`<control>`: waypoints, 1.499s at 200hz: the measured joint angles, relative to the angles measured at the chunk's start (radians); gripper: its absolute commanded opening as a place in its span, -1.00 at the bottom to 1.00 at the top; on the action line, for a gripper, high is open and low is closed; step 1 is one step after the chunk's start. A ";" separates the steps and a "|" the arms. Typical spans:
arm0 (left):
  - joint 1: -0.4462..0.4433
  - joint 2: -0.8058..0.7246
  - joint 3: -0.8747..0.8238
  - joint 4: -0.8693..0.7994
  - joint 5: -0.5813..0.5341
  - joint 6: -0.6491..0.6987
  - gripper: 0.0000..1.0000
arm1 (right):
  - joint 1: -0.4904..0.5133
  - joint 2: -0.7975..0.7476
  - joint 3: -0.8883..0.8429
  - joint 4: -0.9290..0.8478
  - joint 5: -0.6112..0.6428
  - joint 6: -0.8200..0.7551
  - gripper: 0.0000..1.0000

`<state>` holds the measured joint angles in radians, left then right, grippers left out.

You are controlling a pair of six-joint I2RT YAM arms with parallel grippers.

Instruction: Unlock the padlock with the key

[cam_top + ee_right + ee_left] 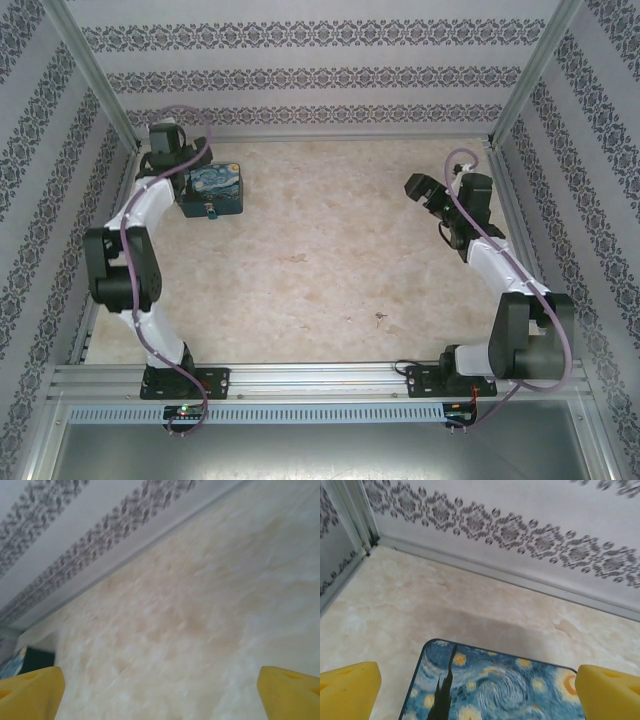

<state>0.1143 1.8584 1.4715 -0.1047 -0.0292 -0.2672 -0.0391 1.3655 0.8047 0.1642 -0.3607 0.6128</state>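
Top view: box (213,189) at far left of bench (330,290), rounded corners, lid printed with swirling blue-and-yellow night sky. Its left part is hidden under the left arm's wrist. On the near face, a small dark bit at the clasp, apparently the padlock (210,211). Too small to tell body from shackle, or whether it is closed.

Thin dark fleck (297,258) on open bench, well apart from box. Cannot tell if it is the key.

Left gripper (479,692) above the box lid. Jaws wide, holding nothing. Yellow fingertips (347,692) are cut off at the bottom corners, blocky and matte. Lid is glossy with a dark rim, its near part cut off by the frame edge.

Right gripper (160,695) over bare bench at the right side, well apart from box. Jaws wide, empty. Only the tip corners show. A corner of the box sits at the lower left edge of the right wrist view, blurred.

Bench surface is pale marbled cream, smooth. Walls (300,70) are papered in grey ornamental bands. Purple cables (128,250) loop along both white arms.
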 measured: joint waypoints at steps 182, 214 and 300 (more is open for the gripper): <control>0.021 0.405 0.382 -0.325 0.234 -0.037 0.99 | 0.089 -0.042 -0.100 -0.037 -0.127 0.127 0.91; -0.053 0.283 0.165 -0.219 0.274 -0.080 0.99 | 0.110 -0.043 -0.100 -0.045 -0.107 0.140 0.85; -0.441 -0.157 -0.534 0.140 0.222 -0.429 0.99 | 0.246 0.031 -0.092 -0.068 -0.128 0.148 0.78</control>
<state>-0.3264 1.7012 0.9375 0.0353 0.1932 -0.6960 0.2066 1.3968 0.7132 0.0963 -0.4889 0.7612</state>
